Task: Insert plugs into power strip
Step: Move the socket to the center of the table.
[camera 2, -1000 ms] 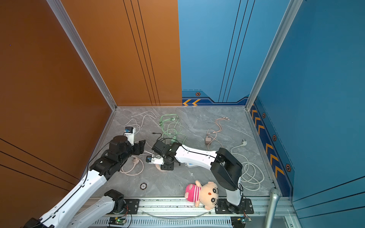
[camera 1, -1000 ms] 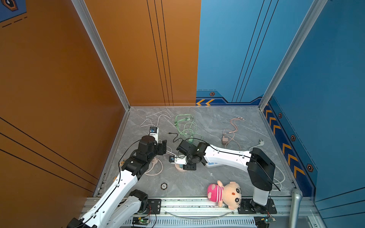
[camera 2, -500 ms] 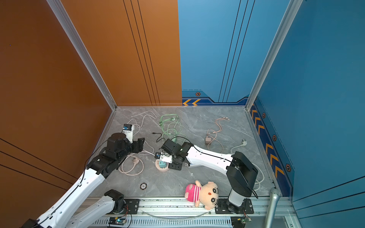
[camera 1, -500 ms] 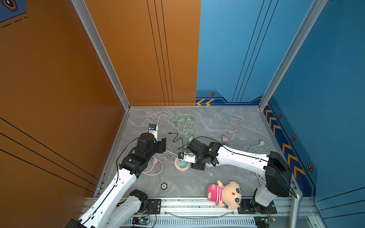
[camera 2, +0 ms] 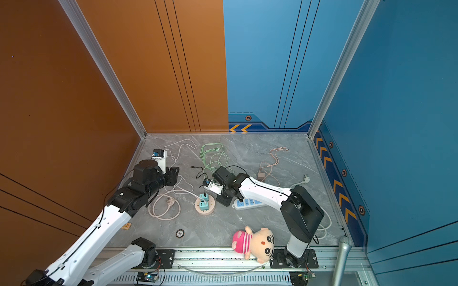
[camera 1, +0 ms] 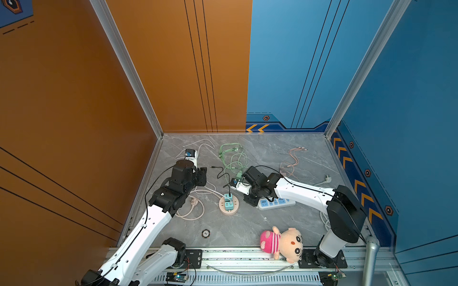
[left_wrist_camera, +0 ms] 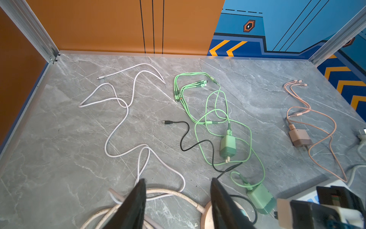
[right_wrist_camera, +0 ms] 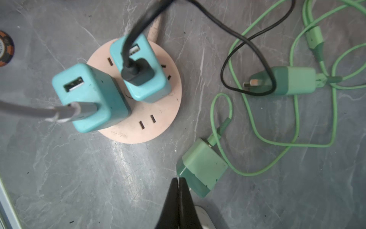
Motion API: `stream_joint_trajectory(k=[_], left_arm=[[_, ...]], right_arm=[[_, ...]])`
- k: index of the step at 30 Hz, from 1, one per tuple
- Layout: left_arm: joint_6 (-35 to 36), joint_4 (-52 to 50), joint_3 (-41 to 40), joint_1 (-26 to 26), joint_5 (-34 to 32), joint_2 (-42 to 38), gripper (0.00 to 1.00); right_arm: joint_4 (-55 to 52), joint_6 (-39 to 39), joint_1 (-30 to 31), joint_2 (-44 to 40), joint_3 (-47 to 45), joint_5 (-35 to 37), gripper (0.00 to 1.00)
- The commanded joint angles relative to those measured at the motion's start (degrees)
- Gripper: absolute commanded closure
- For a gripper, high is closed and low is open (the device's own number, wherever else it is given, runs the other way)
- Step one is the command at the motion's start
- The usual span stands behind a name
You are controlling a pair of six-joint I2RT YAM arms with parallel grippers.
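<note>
The left gripper hangs open and empty. Teal plugs sit in the round pink power strip, centre left of the right wrist view. At lower centre the right gripper, closed on nothing, sits just beside a loose mint green plug. Next, likely: reopen, straddle it.

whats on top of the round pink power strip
Two teal plugs stand in the round pink power strip, one carrying a black cable, one a pale cable. Beside them empty slots show. Their prongs and the slots beneath them are covered.
</note>
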Motion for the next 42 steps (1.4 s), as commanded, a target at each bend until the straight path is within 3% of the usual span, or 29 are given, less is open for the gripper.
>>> stream_joint_trajectory(k=[1,15,42], left_arm=[[-0.6,-2.3,1.4,0.9,0.4,0.4,0.54],[-2.0,-2.8,1.4,3.4,1.8,-0.6,0.56],[-2.0,-3.8,2.0,4.3,2.9,-1.6,0.54]], right_arm=[[0.2,2.1,0.9,1.8,0.9,-0.3,1.0],[1.7,4.2,2.5,9.7,5.2,-0.7,1.0],[5.8,5.7,6.5,13.8,8.7,-2.7,1.0]])
